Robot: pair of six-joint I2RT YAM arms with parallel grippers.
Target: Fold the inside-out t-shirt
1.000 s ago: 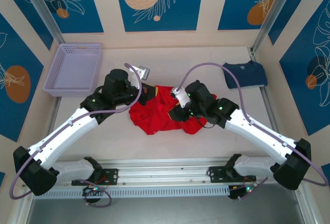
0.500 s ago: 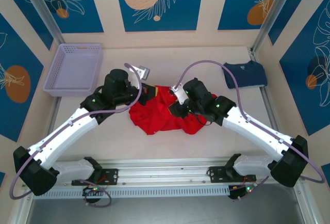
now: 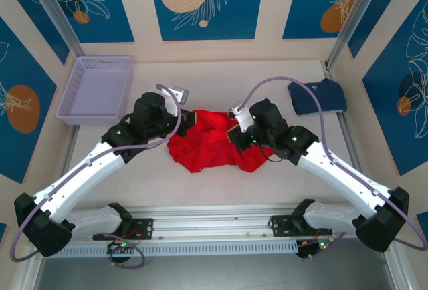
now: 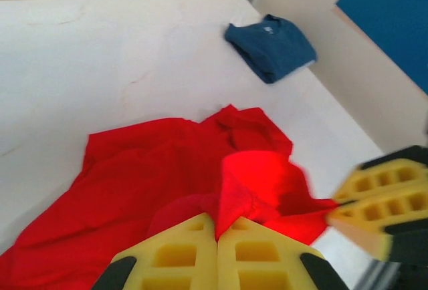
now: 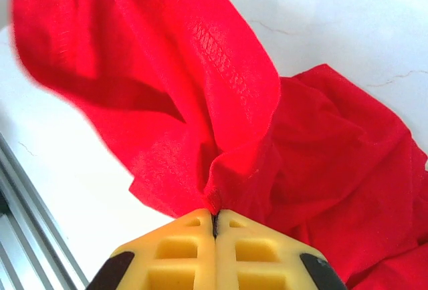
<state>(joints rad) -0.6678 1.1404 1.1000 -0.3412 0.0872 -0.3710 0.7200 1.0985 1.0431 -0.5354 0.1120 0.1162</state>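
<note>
The right pincer (image 5: 215, 218) has just snapped shut on a fold of the red t-shirt (image 3: 204, 148), which lies crumpled mid-frame on the surface (image 3: 221, 83). The left pincer (image 4: 217, 226) stays clamped on another fold. With both holding cloth, I'd say they can now lift and spread it.

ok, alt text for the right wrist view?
Two yellow fingers, pressed shut at the bottom edge, pinch a bunched fold of a red t-shirt. The cloth rises up and left from the pinch, seam stitching showing, over a white table.
</note>
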